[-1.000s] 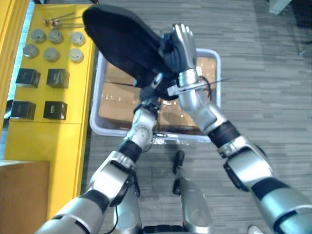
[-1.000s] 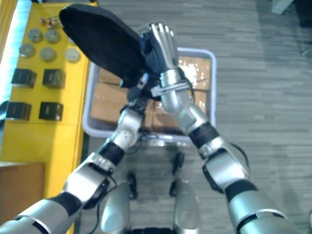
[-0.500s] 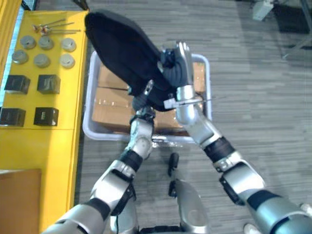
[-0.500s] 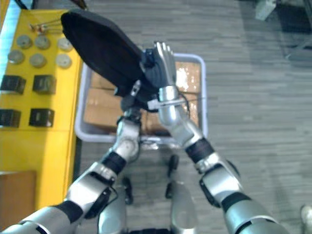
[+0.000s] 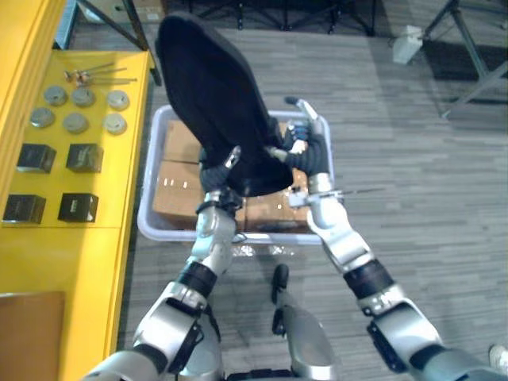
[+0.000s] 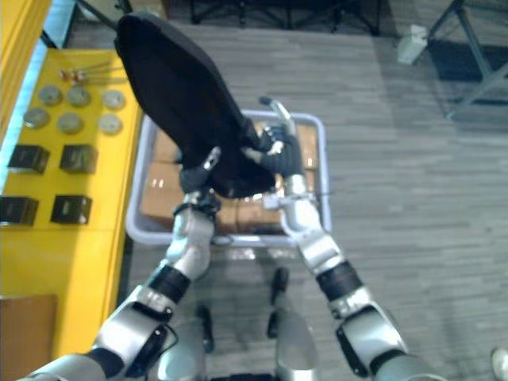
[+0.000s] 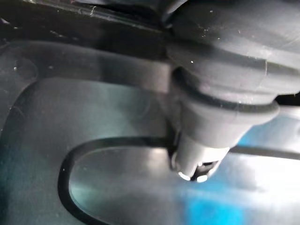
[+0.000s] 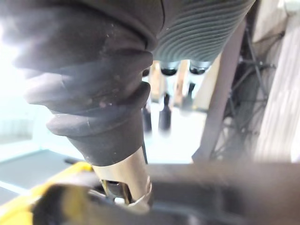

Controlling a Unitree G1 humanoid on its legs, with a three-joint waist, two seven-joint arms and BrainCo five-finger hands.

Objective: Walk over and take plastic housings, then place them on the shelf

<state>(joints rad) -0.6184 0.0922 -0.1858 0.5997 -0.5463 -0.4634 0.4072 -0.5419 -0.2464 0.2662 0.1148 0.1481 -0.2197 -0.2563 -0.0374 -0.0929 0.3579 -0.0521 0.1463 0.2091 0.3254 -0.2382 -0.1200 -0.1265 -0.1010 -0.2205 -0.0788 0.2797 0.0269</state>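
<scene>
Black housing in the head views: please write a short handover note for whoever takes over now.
The left hand sits under the black housing. The right hand is open, flat against its other side. The housing is held between both hands above the grey bin of cardboard boxes. Done: housing taken. To do: carry it to the yellow shelf on the robot's left and set it down.

Workshop or stockroom: yellow shelf (image 5: pixel 71 254) of metal discs (image 5: pixel 75 121) and black blocks (image 5: pixel 83 156) (neat rows), grey tote (image 5: pixel 159 232) of cartons (image 5: pixel 178 198).

Big black oval plastic housing (image 5: pixel 213 103), tilted steeply, up in air over grey bin (image 5: pixel 153 216).
</scene>
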